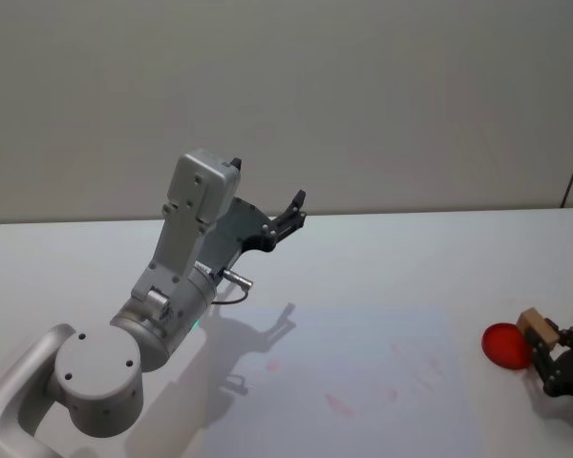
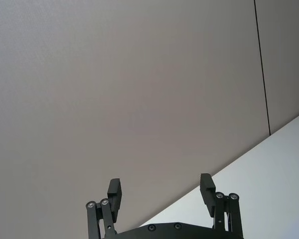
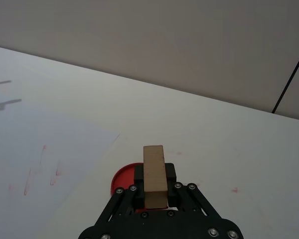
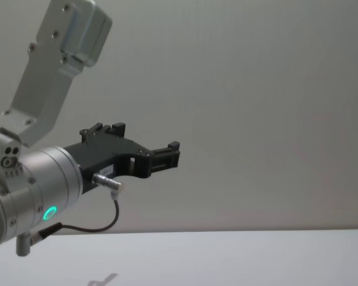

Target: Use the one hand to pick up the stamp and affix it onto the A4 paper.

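Note:
The stamp (image 1: 533, 325) is a small wooden block, and my right gripper (image 1: 541, 338) is shut on it at the table's near right. In the right wrist view the stamp (image 3: 154, 172) stands upright between the black fingers (image 3: 170, 173). It is at the edge of a round red ink pad (image 3: 123, 180), and I cannot tell whether they touch. The A4 paper (image 1: 363, 382) lies flat to the left of the pad and carries several faint red marks (image 3: 50, 169). My left gripper (image 1: 291, 215) is raised high above the table, open and holding nothing.
The red ink pad (image 1: 505, 345) lies just off the paper's right edge. The left arm's grey body (image 1: 177, 286) rises over the table's near left and throws a shadow onto the paper. A plain wall stands behind the white table (image 1: 411, 258).

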Controlling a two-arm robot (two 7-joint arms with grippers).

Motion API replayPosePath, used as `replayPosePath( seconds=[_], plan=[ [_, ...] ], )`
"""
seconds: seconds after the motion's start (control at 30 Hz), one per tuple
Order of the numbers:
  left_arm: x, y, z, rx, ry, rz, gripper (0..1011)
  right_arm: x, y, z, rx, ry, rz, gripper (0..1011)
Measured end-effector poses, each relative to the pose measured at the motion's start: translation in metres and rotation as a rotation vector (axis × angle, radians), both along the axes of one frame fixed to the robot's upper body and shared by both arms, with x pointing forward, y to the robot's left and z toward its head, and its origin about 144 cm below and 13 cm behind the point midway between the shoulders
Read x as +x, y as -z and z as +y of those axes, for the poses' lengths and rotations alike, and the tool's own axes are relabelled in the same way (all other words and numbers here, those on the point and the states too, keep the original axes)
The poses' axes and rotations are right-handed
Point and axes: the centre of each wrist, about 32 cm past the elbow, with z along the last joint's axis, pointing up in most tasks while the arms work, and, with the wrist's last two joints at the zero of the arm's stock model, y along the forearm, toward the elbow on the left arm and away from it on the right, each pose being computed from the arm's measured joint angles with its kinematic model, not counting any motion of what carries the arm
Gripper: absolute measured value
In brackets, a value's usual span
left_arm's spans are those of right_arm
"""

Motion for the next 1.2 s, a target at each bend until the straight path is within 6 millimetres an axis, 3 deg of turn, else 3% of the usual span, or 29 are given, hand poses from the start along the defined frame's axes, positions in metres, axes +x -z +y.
replayPosePath(
  seconds=[1.2],
  plan=[
    [0.000,0.000,0.000,0.000,0.000,0.000,1001,0.006,0.019,0.014,0.017,0.007,0.010,220]
  ],
)
